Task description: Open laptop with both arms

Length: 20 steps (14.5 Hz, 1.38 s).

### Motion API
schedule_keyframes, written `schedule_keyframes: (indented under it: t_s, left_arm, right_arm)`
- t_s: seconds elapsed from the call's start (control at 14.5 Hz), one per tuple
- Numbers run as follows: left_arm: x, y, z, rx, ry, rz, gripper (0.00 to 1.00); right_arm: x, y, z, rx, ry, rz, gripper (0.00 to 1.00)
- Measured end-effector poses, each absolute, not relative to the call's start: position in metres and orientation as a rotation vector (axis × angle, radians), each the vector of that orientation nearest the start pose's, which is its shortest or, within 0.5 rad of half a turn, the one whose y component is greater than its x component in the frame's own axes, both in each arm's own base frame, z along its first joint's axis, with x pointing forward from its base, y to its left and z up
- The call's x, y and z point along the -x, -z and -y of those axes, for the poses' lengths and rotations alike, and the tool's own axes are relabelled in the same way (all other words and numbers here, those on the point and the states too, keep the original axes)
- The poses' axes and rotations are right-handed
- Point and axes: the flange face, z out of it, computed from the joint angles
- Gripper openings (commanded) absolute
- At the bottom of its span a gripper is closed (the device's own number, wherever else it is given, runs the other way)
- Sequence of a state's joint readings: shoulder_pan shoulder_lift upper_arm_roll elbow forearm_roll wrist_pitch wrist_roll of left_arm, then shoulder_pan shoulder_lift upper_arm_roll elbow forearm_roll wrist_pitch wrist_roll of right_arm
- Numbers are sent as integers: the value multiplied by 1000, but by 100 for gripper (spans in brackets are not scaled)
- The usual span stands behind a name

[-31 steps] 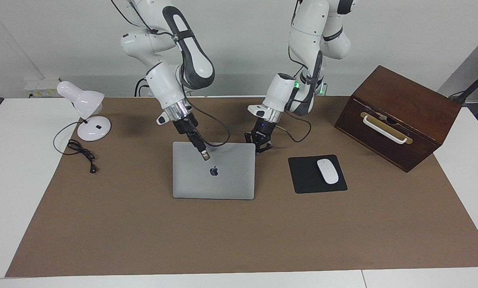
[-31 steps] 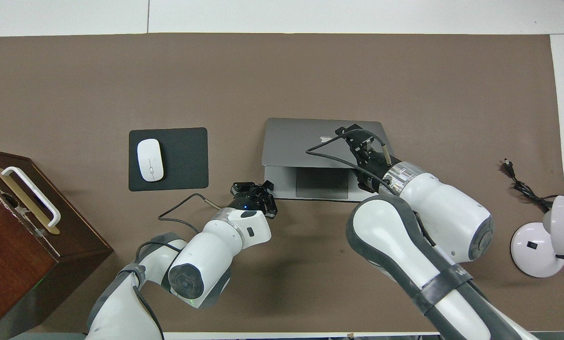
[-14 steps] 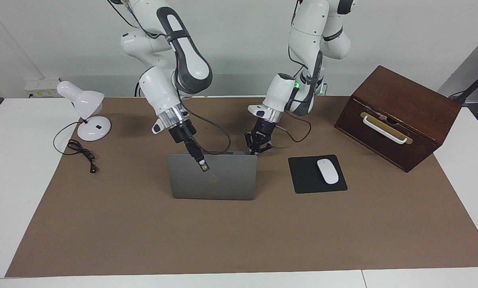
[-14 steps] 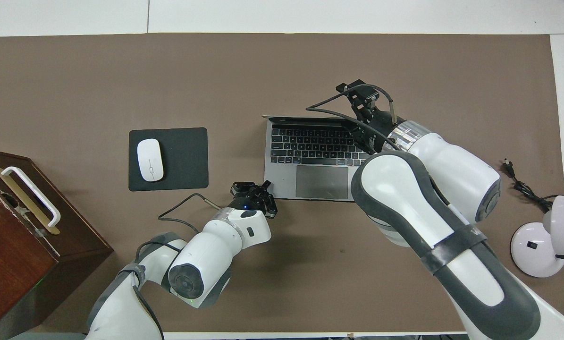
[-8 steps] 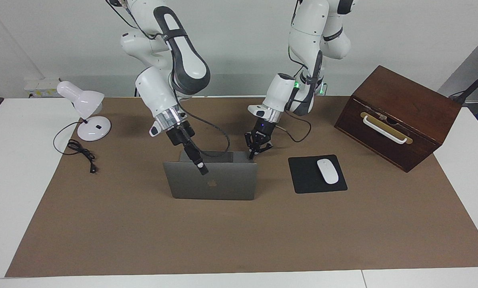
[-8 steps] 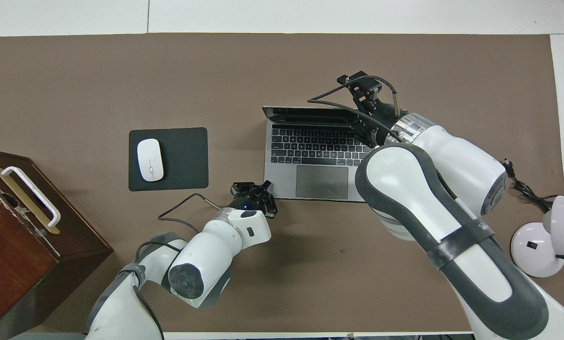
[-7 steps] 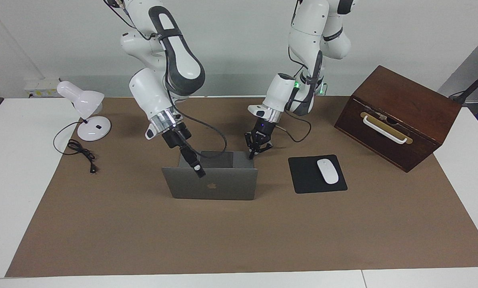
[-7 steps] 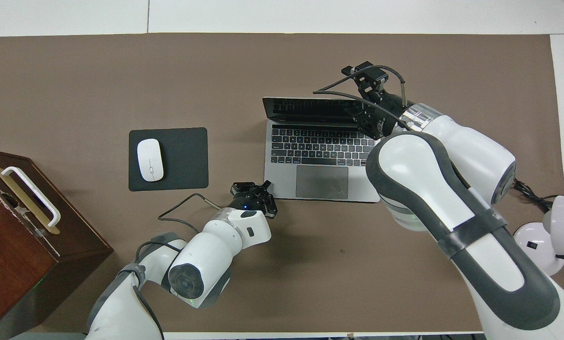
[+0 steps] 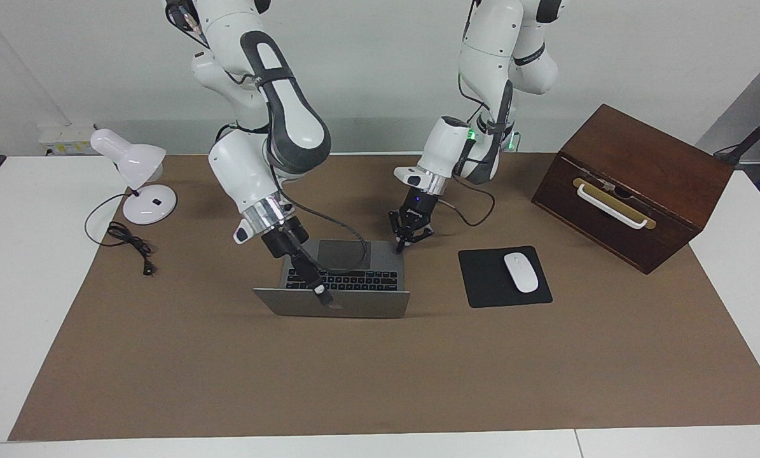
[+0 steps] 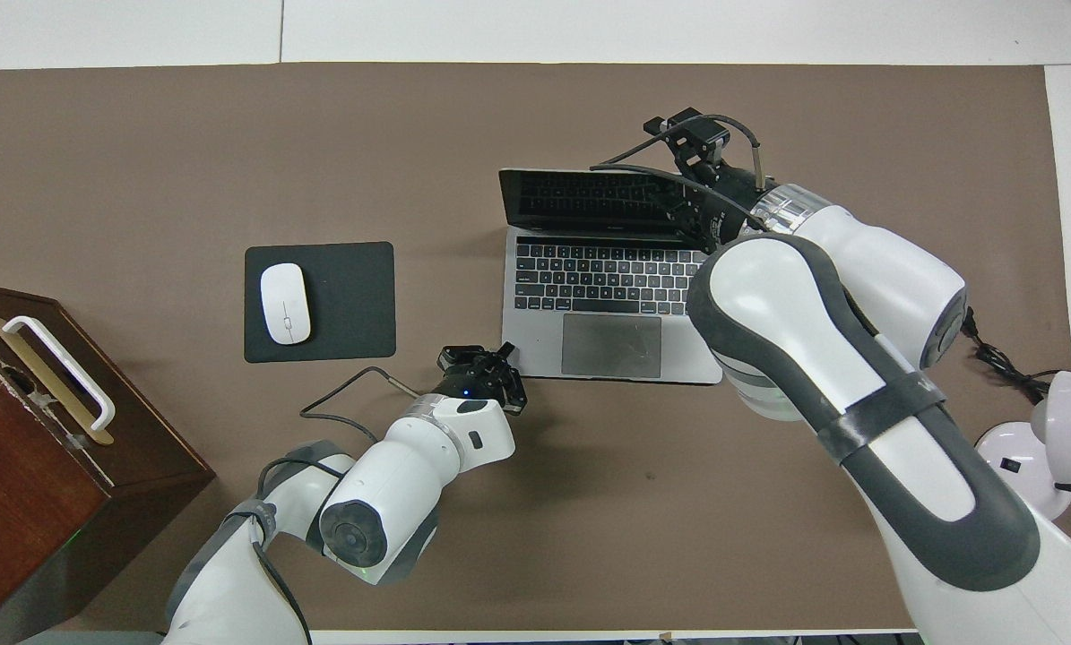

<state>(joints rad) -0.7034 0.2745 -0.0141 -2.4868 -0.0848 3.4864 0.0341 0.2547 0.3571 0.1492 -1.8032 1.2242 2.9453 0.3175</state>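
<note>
The silver laptop (image 9: 354, 304) stands open in the middle of the brown mat, its lid tilted back past upright, away from the robots. The black keyboard and grey trackpad show in the overhead view (image 10: 607, 305). My right gripper (image 9: 320, 294) is at the lid's top edge, toward the right arm's end, also seen from above (image 10: 689, 218). My left gripper (image 9: 402, 245) rests at the corner of the laptop's base nearest the robots, on the left arm's side; it also shows in the overhead view (image 10: 497, 360).
A black mouse pad (image 9: 491, 289) with a white mouse (image 9: 521, 271) lies beside the laptop toward the left arm's end. A brown wooden box (image 9: 634, 184) with a white handle stands past it. A white desk lamp (image 9: 135, 172) and its cable (image 9: 128, 242) are at the right arm's end.
The lid has swung from about half open to open past upright. My right gripper went with its top edge, up and away from the robots. My left gripper has stayed at the base corner.
</note>
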Motion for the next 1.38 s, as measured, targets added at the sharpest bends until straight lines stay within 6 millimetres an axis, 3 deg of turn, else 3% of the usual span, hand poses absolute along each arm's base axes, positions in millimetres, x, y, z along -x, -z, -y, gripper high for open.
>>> schedule_keyframes:
  t_s: [0.34,0.76,0.97,1.17,1.24,1.38]
  left_arm:
    - [-399,-267,335,3017,1135,-1032,0]
    - [-399,-267,335,3015,1135,-1035,0]
    - [-399,-267,335,3014,1136,-1036,0]
    - [-400,-267,334,3026,1137,-1005,0]
    - [-403,-267,332,3045,1138,-950,0]
    - [-407,-267,330,3071,1140,-872,0]
  right_arm:
    - [-656,-400,-200,1923,425,-1121,98]
    - [-652,-405,-211,1875,376,-1171,100]
    - [-615,-418,-249,1853,280,-1196,100]
    - [-548,-444,-309,1772,90,-1287,100]
    - [-531,-455,-319,1737,47,-1315,100]
    - [-519,-480,-312,1692,42,-1326,100]
